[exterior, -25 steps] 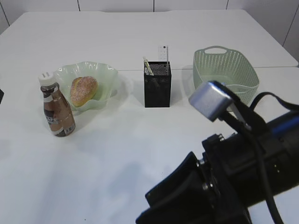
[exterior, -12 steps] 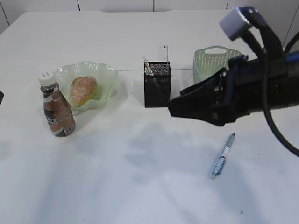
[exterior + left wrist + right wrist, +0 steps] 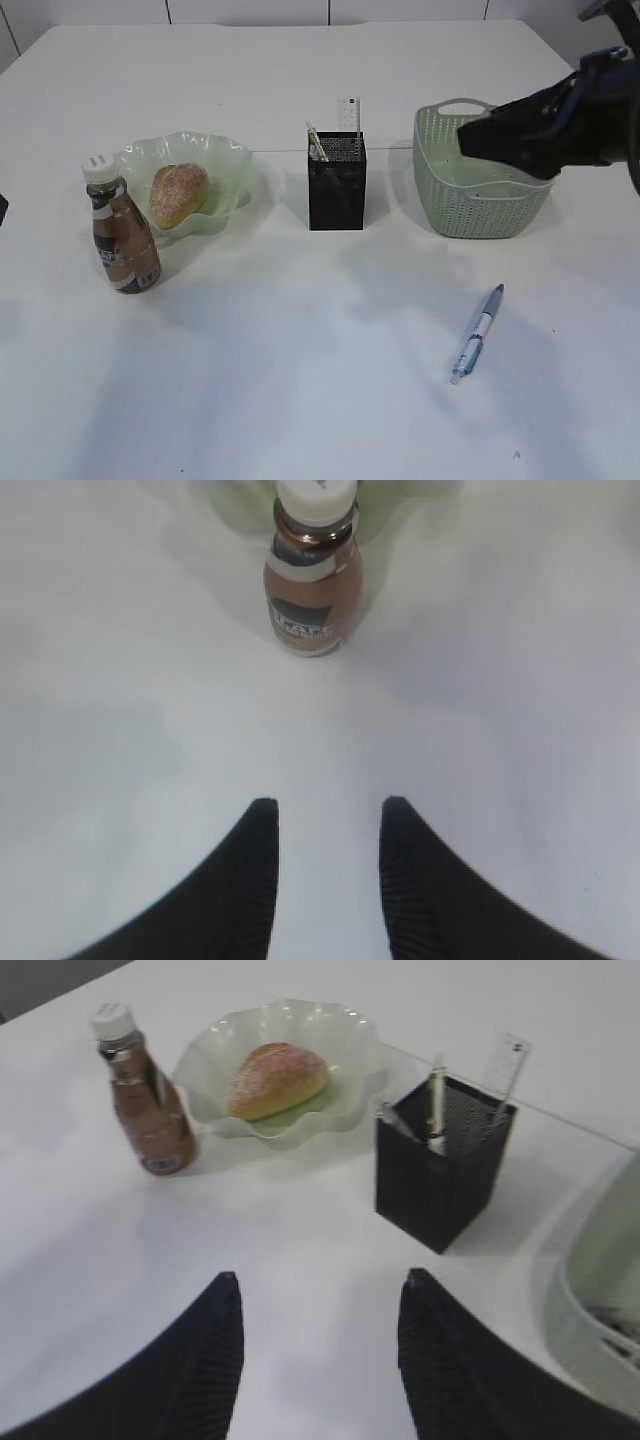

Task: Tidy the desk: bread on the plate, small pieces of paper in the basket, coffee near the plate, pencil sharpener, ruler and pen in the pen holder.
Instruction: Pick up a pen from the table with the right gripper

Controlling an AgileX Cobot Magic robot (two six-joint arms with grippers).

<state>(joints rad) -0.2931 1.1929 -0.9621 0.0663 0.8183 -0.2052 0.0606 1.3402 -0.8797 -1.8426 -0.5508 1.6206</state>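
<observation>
- The golden-brown crusty bread (image 3: 180, 194) lay in your pale green glass plate with the wavy rim (image 3: 228, 160) — that job looked done.
- The small coffee bottle with the copper-brown label and white cap (image 3: 122, 236) stood upright just beside the plate, so I judged that one done too.
- The square black mesh pen holder (image 3: 337, 183) stood in the middle of the big white desk (image 3: 300, 380), with the clear plastic ruler (image 3: 349, 114) and a thin pale stick poking out of it. I could not tell if the pencil sharpener was inside.
- The sage-green woven plastic basket (image 3: 480, 205) sat to the right of the holder. The right wrist view showed something small in its bottom, too blurry to name.
- The blue and clear pen (image 3: 476, 334) lay flat on the desk, well apart from the holder — that was what you had left.
- Your right claw (image 3: 318, 1355) hung over the basket side, partly open and holding nothing.
- Your left claw (image 3: 328, 865) was open a little, empty, pointing at the coffee bottle.
</observation>
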